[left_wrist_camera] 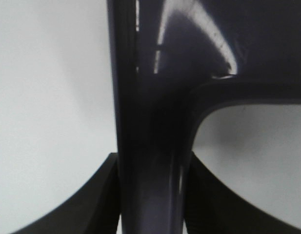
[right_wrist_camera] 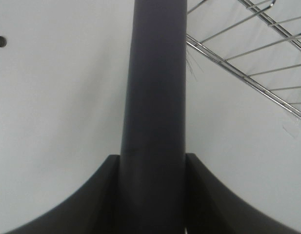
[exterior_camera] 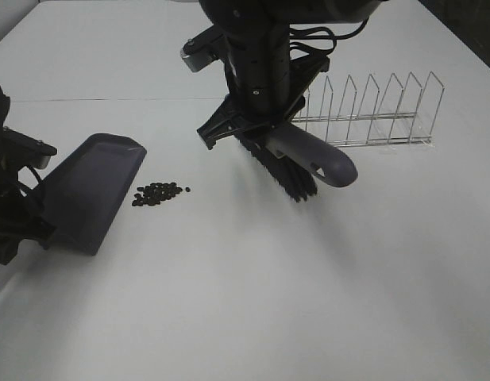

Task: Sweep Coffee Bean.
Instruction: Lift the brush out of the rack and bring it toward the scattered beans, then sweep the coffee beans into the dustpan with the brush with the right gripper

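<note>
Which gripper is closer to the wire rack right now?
Right. The right gripper, holding the brush, is beside the rack; the left gripper holds the dustpan, far from it.

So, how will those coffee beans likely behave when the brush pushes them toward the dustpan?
The coffee beans are small, loose ovals, so they will probably roll and scatter under the brush rather than move as one clump. The table looks smooth, so some may skid past the dustpan lip. One bean lies apart at the cluster's right edge, so stragglers seem likely.

Black-brown beans [exterior_camera: 157, 193]; dark slate dustpan [exterior_camera: 90, 190]; slate-grey brush [exterior_camera: 308, 155] with black bristles [exterior_camera: 283, 178]; silver rack [exterior_camera: 372, 111]; plain white table [exterior_camera: 308, 302].
</note>
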Robot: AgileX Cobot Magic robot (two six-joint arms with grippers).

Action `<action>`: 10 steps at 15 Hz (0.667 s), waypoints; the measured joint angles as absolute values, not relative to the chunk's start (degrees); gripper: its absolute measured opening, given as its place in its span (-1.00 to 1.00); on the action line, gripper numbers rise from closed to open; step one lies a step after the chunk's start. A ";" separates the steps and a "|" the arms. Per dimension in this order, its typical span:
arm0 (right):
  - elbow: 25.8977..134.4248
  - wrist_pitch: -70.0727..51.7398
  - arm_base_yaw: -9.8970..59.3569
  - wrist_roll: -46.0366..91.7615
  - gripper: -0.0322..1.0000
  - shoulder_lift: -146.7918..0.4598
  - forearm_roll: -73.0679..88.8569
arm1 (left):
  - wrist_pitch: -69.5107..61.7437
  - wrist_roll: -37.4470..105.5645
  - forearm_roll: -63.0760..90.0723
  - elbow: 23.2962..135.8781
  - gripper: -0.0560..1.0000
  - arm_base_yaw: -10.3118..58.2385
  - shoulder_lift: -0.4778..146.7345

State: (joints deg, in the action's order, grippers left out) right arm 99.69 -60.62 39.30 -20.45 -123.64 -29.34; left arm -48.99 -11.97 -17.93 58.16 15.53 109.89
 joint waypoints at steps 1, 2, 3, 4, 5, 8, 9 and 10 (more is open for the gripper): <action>100.55 -60.73 39.30 -20.34 -0.24 -124.45 -29.34 | -48.99 -11.97 -17.76 58.16 -0.27 15.99 110.52; 102.50 -60.85 39.30 -19.94 -0.24 -126.45 -29.28 | -48.99 -11.97 -17.53 58.21 -0.27 16.16 111.10; 104.34 -61.08 39.30 -18.96 -0.24 -128.17 -29.16 | -48.99 -11.97 -17.42 58.21 -0.27 16.21 111.61; 105.77 -61.36 39.30 -18.11 -0.24 -129.89 -28.71 | -48.99 -11.97 -17.36 58.21 -0.27 16.33 111.90; 107.31 -61.99 39.36 -16.84 -0.24 -131.67 -28.42 | -48.99 -11.97 -17.30 58.21 -0.27 16.33 112.24; 112.93 -65.03 39.82 -13.35 -0.24 -136.59 -27.79 | -48.99 -11.97 -17.13 58.21 -0.27 16.33 112.24; 115.57 -66.00 40.51 -11.97 -0.24 -138.43 -27.79 | -48.99 -11.97 -17.13 58.21 -0.27 16.33 112.24; 117.69 -66.75 41.31 -11.12 -0.24 -139.97 -27.67 | -48.99 -11.97 -17.07 58.21 -0.27 16.33 112.24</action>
State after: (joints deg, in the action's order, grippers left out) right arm 117.69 -66.75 41.31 -11.12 -139.97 -27.67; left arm -48.99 -11.97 -17.07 58.21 16.33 112.24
